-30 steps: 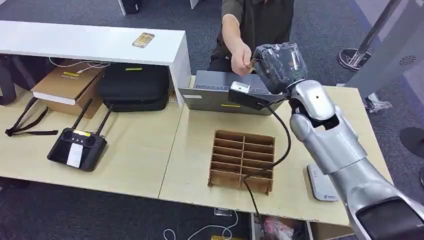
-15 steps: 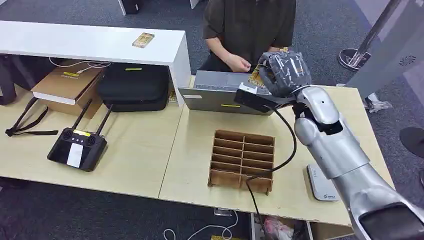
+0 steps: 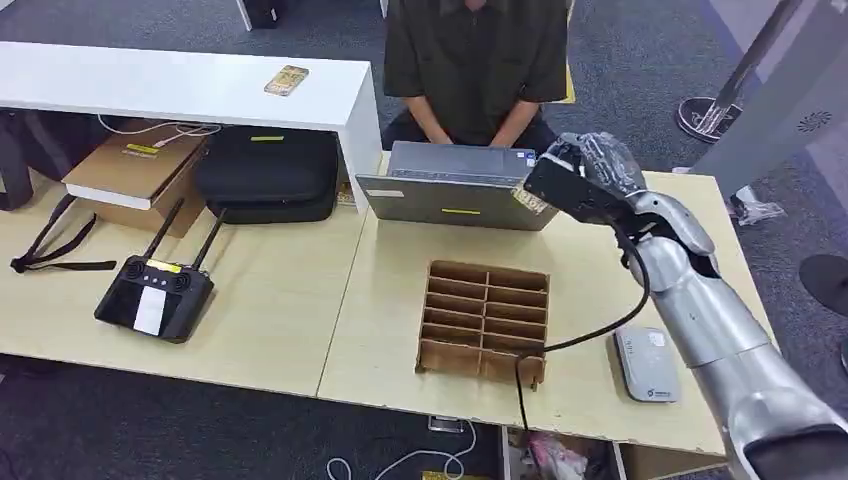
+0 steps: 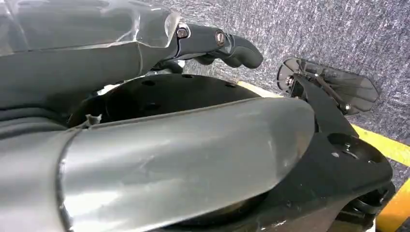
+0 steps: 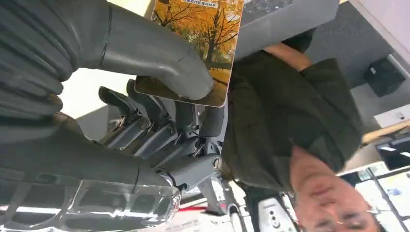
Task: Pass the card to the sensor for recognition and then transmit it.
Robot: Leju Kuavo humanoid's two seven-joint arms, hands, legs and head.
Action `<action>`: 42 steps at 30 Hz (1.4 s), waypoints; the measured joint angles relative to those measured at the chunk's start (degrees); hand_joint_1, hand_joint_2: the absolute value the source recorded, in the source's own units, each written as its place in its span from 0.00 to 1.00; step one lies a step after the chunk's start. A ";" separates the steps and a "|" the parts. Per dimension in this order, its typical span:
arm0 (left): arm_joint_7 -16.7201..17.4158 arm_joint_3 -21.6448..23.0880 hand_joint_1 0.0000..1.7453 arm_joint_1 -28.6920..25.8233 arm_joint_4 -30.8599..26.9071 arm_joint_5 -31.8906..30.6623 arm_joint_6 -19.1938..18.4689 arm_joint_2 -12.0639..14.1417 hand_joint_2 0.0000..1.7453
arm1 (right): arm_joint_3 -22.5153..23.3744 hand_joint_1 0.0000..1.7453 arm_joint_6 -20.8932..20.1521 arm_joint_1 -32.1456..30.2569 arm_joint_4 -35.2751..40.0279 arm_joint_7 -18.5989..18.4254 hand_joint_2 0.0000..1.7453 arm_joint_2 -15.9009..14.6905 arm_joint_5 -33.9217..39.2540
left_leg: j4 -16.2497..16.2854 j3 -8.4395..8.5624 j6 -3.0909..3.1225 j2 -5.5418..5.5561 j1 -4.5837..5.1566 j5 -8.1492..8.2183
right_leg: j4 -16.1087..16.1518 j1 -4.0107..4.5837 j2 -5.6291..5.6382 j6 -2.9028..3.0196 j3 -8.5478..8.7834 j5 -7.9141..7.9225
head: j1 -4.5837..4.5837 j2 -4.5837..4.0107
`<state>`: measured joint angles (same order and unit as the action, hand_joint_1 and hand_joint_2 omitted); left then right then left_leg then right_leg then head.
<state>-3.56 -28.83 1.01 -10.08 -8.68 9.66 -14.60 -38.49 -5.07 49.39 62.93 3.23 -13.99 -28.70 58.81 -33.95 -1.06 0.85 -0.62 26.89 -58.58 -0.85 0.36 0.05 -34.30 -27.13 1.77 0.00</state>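
Right robot hand (image 5: 159, 116) pinches the card (image 5: 200, 43), its top cut off.

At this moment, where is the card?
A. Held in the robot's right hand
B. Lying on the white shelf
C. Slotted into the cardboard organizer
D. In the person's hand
A: the right wrist view shows the card, printed with autumn trees, pinched between the thumb and fingers of the right hand, which is raised near the laptop in the head view.
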 joint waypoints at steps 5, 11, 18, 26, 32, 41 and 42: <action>-0.15 -0.20 0.00 -0.03 0.00 0.37 0.13 0.00 0.00 | 0.81 1.00 0.66 -2.47 0.72 0.13 1.00 -2.77 1.35 | 0.00 -0.03 0.01 0.02 0.00 0.01 | 0.00 0.00 -0.02 -0.01 0.00 -0.01 | 0.02 0.00; -0.98 -0.74 0.00 -0.08 0.02 0.98 0.52 0.00 0.00 | 3.81 1.00 2.08 -6.17 3.06 -0.28 1.00 -5.83 2.14 | 0.01 -0.03 0.07 0.03 0.01 0.06 | 0.02 -0.01 -0.03 -0.02 0.00 -0.01 | 0.00 0.00; -4.96 -1.25 0.00 0.11 -0.24 1.09 -0.94 -0.02 0.00 | 9.38 1.00 3.04 -10.79 4.79 -0.42 1.00 -7.52 2.10 | 0.01 -0.02 0.08 0.01 0.01 0.07 | 0.01 -0.01 -0.02 -0.02 0.00 -0.01 | 0.00 0.00; -3.98 -1.22 0.00 -0.22 -2.38 1.05 -0.72 -0.37 0.00 | 14.07 1.00 5.37 -16.93 7.91 -0.55 1.00 -8.11 2.10 | 0.01 -0.01 0.08 0.07 0.00 0.07 | 0.01 0.00 -0.06 -0.05 0.01 -0.04 | 0.00 0.00; -2.62 -0.53 0.00 -1.29 -5.22 0.87 0.61 -1.00 0.00 | 20.70 1.00 7.37 -25.72 11.56 -0.28 1.00 -8.28 1.53 | 0.01 -0.06 0.19 0.09 0.03 0.16 | 0.03 -0.02 -0.11 -0.09 0.02 -0.10 | 0.00 0.00; -0.63 1.20 0.00 -2.60 -8.66 0.74 1.53 -1.75 0.00 | 29.07 1.00 8.02 -35.63 16.07 -0.53 1.00 -7.60 0.15 | 0.01 -0.07 0.21 0.09 0.03 0.17 | 0.02 -0.02 -0.12 -0.09 0.02 -0.12 | 0.00 0.00; -0.55 1.36 0.00 -2.76 -9.01 0.85 1.66 -1.79 0.00 | 29.79 1.00 8.13 -36.49 16.42 -0.63 1.00 -7.41 -0.11 | 0.01 -0.07 0.21 0.08 0.03 0.17 | 0.02 -0.02 -0.12 -0.08 0.02 -0.12 | 0.02 0.00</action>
<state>-4.11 -27.47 -1.76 -19.08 -7.82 11.32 -16.39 -8.70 3.06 12.89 79.34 2.60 -21.40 -28.81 58.81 -34.02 -0.85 0.93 -0.60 27.06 -58.56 -0.87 0.24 -0.03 -34.28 -27.25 1.79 0.00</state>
